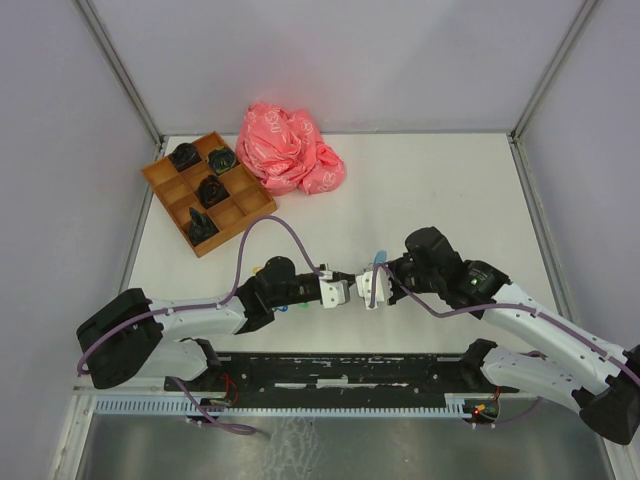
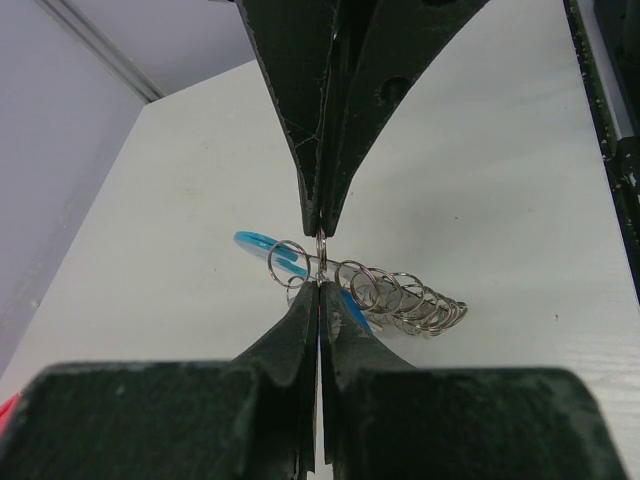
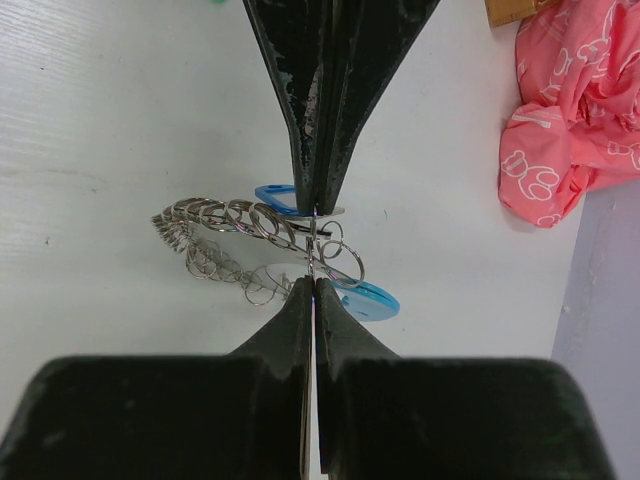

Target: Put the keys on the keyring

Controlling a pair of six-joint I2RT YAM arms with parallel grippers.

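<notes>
The left arm (image 1: 190, 322) and right arm (image 1: 545, 320) are alike: smooth white shells between bulky black joints. A thin purple cable (image 1: 262, 228) runs along each arm, standing clear of it in a loop. The left pincer (image 1: 346, 292) and right pincer (image 1: 360, 292) have blocky white heads. Close up, the fingers (image 2: 290, 100) are dark greenish-black, scuffed wedges tapering to narrow tips; one has a small round hole.

jaws pinched on, seemingly, the keyring (image 2: 400, 298).
</notes>
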